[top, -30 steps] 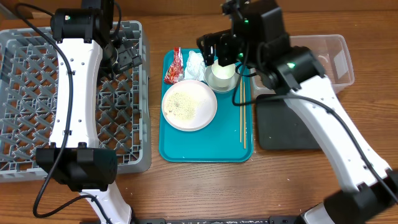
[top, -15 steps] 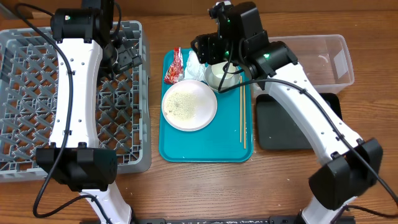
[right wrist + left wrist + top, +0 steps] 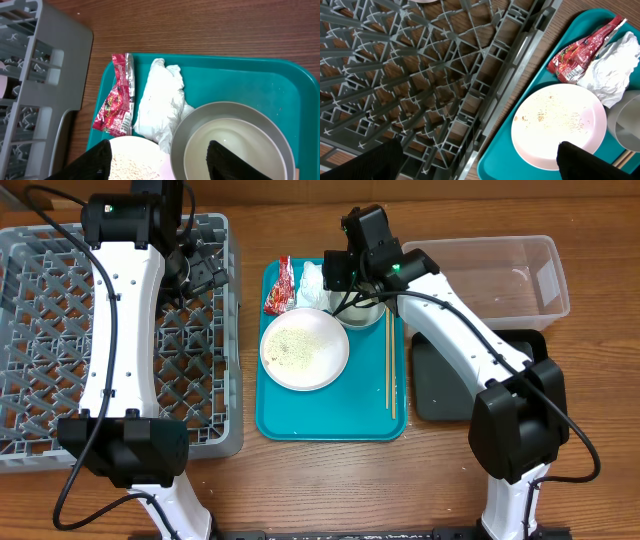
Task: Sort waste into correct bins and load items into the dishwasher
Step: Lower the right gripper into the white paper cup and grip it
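Note:
The teal tray [image 3: 330, 415] holds a white plate [image 3: 305, 348] strewn with rice-like crumbs [image 3: 298, 345], a red snack wrapper [image 3: 278, 285], a crumpled white tissue [image 3: 314, 280] and a pale bowl [image 3: 362, 308]. My right gripper [image 3: 335, 272] hovers open over the tissue and the bowl's left rim. In the right wrist view its gripper [image 3: 160, 162] spans plate [image 3: 135, 160], tissue [image 3: 162, 105] and bowl [image 3: 232, 142], with the wrapper [image 3: 117, 97] to the left. My left gripper [image 3: 205, 272] is open and empty over the grey dish rack [image 3: 60, 340]. In its view, the left gripper [image 3: 470, 167] straddles the rack edge [image 3: 515, 55].
Two chopsticks [image 3: 390, 370] lie along the teal tray's right side. The clear tub [image 3: 500, 275] stands at the back right, with the black tray [image 3: 470, 380] in front of it. The left wrist view also shows plate [image 3: 560, 125], wrapper [image 3: 585, 50] and tissue [image 3: 615, 70].
My right gripper has moved lower, down toward the bowl, and the arm has stretched out. The left arm has not moved.

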Robot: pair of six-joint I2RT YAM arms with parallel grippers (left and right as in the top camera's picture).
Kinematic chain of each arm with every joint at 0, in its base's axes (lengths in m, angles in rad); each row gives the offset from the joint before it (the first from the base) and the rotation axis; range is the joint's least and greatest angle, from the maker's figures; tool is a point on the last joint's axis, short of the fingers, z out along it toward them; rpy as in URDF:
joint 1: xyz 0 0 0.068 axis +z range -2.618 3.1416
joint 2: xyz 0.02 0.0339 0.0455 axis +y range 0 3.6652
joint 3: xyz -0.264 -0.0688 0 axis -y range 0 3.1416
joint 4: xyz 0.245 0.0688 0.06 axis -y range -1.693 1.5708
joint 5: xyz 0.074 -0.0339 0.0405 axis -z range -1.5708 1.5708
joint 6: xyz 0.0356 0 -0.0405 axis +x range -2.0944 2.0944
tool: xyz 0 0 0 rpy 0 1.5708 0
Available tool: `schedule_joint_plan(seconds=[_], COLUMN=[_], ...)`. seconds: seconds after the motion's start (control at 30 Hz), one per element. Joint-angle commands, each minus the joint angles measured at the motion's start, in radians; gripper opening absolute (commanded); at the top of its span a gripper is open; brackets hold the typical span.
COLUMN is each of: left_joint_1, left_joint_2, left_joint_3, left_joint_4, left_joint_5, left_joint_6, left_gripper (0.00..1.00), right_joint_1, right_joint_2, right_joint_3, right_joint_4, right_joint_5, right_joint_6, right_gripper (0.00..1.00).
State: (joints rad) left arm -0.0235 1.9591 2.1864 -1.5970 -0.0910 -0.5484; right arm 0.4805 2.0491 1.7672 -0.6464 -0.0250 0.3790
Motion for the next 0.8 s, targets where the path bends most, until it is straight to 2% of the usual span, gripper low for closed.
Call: schedule_joint_plan(seconds=[0.0,0.43,0.77], left_joint_1=[0.008,0.01,0.01], left_joint_2=[0.005,0.005,0.005], left_joint_3=[0.0,0.0,0.0], left_joint_4=[0.002,0.002,0.002], left_joint_5=[-0.016,-0.016,-0.016], left_joint_6=[-0.013,-0.013,-0.013], left_gripper=[1.0,1.0,1.0], right_joint_1=[0.022,0.099,0.103], right_joint_2=[0.026,0.057,0.058], right_joint_3=[0.017,0.017,0.017], right_joint_4=[0.001,-0.058,-0.059], right_joint_5=[0.04,0.358,0.27], right_joint_6=[0.015,0.018,0.018], right_gripper=[0.59,0.55,0.55])
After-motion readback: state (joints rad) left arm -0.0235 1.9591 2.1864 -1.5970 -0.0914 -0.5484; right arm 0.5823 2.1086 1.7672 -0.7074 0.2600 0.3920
